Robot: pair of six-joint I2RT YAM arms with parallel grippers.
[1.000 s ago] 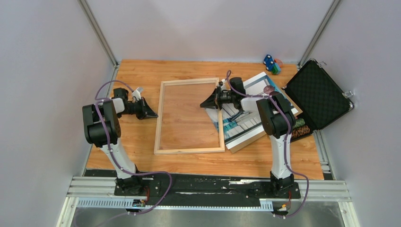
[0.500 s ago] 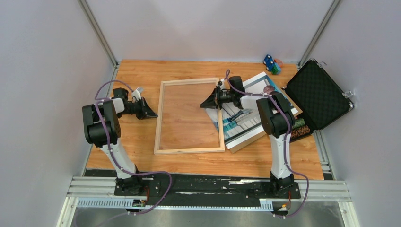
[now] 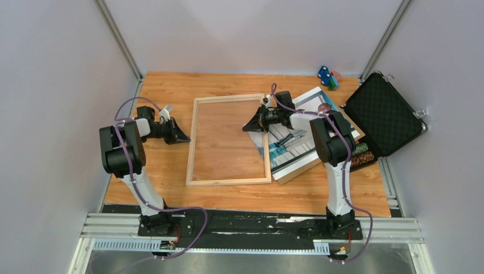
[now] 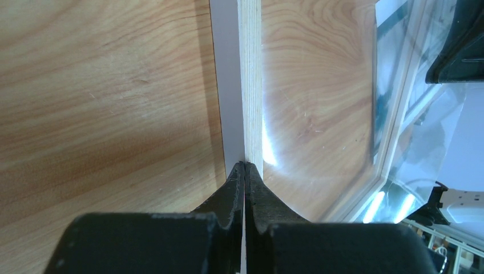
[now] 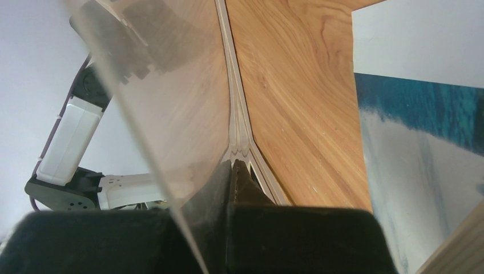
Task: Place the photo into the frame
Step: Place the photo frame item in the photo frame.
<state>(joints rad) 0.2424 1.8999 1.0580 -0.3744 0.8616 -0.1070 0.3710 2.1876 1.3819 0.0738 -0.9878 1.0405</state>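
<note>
Overhead looks down; close wrist cameras share the frame (image 4: pixel 250 85)

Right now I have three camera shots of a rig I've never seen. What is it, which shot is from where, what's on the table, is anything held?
These are two small robot arms bolted side by side at the near edge of a table, each ending in a two-finger tool. The wide picture comes from a fixed camera above and behind them. The other two come from a camera on each wrist, looking along that arm's own fingers.

On the table lies the frame, pale wood with a clear pane. Right of it the photo lies on a brown backing board, partly under the right arm. Further right is an open black case, with small coloured toys at the back.

The left tool and right tool are both shut; the left holds nothing, the right holds the edge of a clear sheet. The left tool's tips appear to touch the frame's left rail.
</note>
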